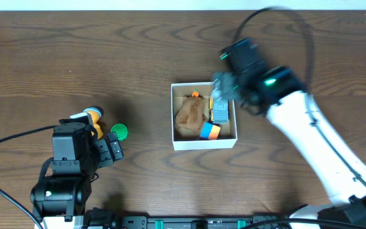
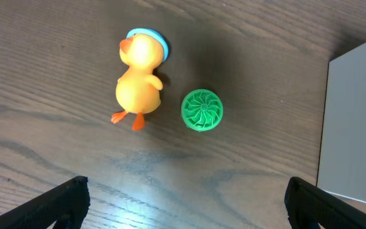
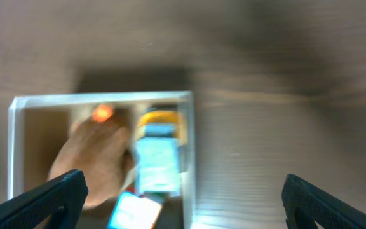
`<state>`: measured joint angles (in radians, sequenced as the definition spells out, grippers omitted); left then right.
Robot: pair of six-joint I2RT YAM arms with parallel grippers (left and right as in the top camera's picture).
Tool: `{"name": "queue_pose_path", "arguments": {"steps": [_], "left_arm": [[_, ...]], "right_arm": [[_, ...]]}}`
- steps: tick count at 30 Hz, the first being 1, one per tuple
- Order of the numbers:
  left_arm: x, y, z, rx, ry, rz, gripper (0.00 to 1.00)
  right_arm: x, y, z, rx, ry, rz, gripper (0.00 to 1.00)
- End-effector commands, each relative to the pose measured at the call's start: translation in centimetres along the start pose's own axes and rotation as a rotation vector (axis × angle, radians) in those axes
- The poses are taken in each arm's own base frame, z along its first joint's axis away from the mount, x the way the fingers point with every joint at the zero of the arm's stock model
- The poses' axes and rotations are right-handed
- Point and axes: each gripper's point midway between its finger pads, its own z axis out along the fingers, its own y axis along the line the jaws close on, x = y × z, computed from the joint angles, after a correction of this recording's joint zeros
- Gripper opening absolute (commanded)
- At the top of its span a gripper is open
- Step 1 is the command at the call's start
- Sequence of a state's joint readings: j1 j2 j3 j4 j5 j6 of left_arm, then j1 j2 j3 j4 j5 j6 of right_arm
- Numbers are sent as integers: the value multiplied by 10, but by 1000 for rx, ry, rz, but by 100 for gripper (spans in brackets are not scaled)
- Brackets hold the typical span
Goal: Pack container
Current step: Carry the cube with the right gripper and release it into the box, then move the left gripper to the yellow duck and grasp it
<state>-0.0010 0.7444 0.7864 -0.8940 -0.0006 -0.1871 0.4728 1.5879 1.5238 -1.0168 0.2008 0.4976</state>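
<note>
container (image 1: pixel 203 144): we see it directly beneath the right tool (image 3: pixel 186 202).
right tool: jaws spread wide, empty.
left tool (image 2: pixel 183 203): jaws apart, empty, well left of the container.

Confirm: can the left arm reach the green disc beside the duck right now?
Probably yes. The left gripper hangs open with the green disc ahead between its fingers, on bare table. The duck lies close beside it but apart; the container wall sits well aside.

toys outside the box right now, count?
2. A yellow duck and a green round toy lie side by side on the table, left of the box. The left arm could hide more.
</note>
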Motion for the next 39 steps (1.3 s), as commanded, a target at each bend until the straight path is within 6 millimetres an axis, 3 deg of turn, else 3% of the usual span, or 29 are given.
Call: {"name": "queue_pose_path", "arguments": {"steps": [1,5,10,15,18,23,27,32,39], "left_arm": [[-5,1,-4,-7,-17,-14,98],[-7,1,-4,-5,-23,-15,98],[-24,0,-9,0,-80,-25,98],[-61,10,-19,-45,-100,-55,98],[-78,25,-7,-95,-53,-102,98],[-75,56,49,-175,108,-180,98],[-56,65,100,-193,266,-141,98],[-17,72,154,-210,461,-133,98],[22,74,181,-213,624,-138,98]], "right_arm": [[-29,-73,-27,88,-71,244,99],[-21,-136,-28,136,-6,419,99],[10,-207,-17,229,92,567,99],[38,-246,-8,291,158,609,99],[49,-256,-5,306,185,629,99],[51,-256,-4,307,193,620,99],[50,-256,-3,305,190,618,99],[50,-255,-3,304,191,608,99],[51,-255,-3,303,196,599,99]]}}
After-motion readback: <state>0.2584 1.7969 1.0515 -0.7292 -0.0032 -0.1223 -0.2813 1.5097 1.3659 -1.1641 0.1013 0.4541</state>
